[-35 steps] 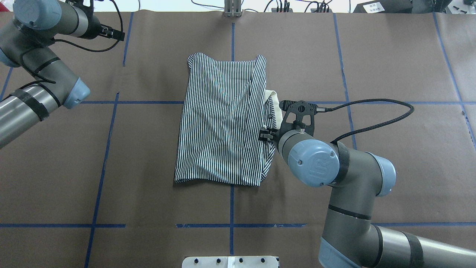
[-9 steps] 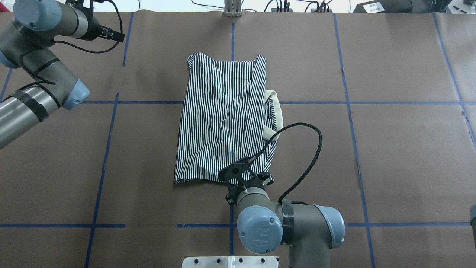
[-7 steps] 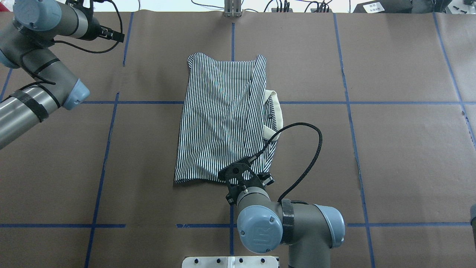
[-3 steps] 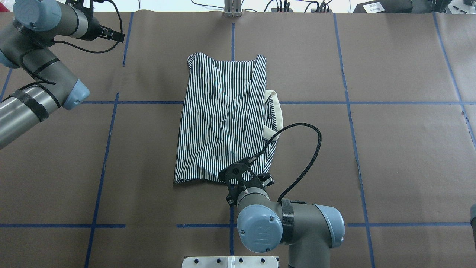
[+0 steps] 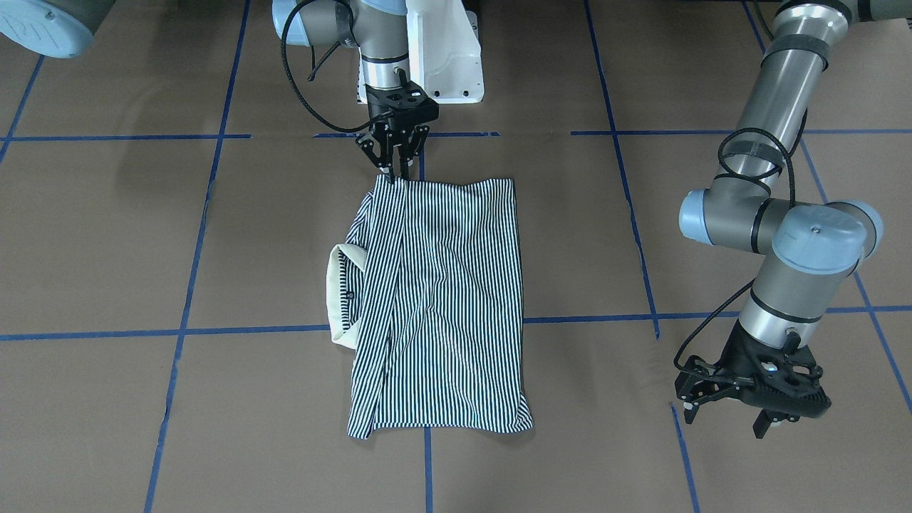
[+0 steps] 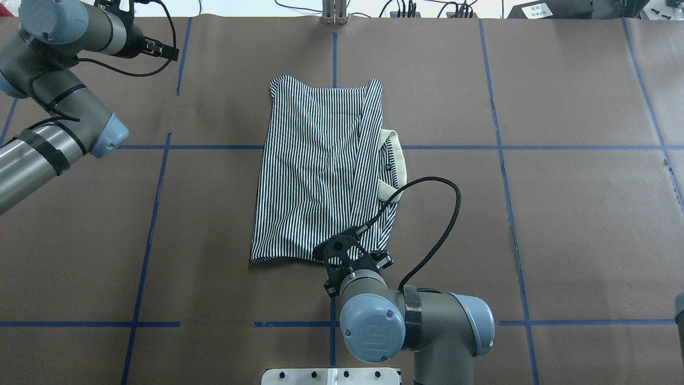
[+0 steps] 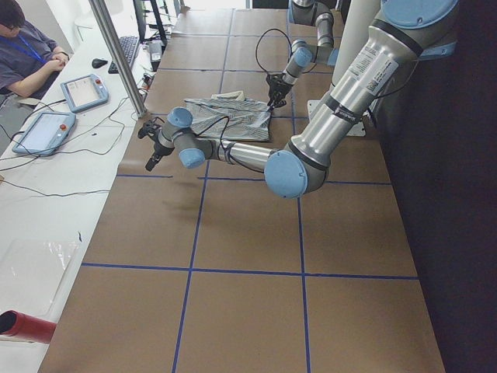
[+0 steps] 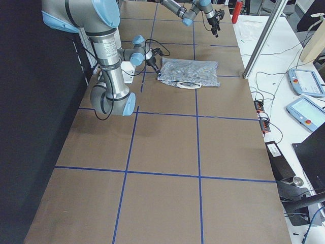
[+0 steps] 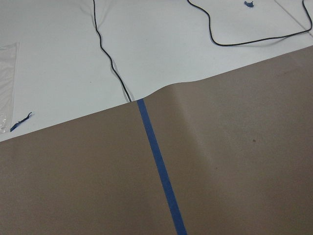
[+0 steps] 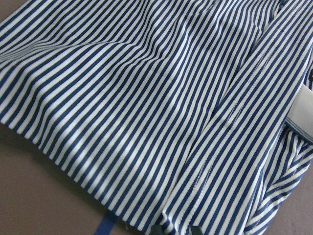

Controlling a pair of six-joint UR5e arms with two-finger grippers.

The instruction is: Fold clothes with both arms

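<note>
Writing: We could read no word anywhere. The light blue joint cap (image 6: 372, 334) on the right arm carried a logo too blurred to spell out. A small dark tag (image 5: 350, 293) inside the collar showed no print we could make out.
Polo shirt: The navy-and-white striped polo shirt (image 6: 320, 171) lay folded into a tall panel at the middle of the brown paper-covered table (image 6: 561, 224), across a line of blue tape (image 6: 334, 59). We set the clock on the overhead view, with 12 o'clock away from the robot. The cream collar (image 5: 335, 299) stuck out at the shirt's 3 o'clock edge.
Right gripper: The right gripper (image 5: 394, 173) pointed down at the shirt's 6 o'clock edge, close to the 5 o'clock corner. Its fingertips were still partly apart, closing on the striped cloth there. In its wrist view the stripes filled nearly the whole frame.
Left gripper: The left gripper (image 5: 685, 400) hung well apart from the shirt, out toward 10 o'clock near the table's far edge. Its fingers were spread and held nothing. Its wrist view showed only brown paper, a tape line and a black cable (image 9: 110, 63) on a white surface.
Surroundings: In the exterior left view a seated person (image 7: 27, 58) was at a white bench beside two handheld control screens (image 7: 84, 91).
</note>
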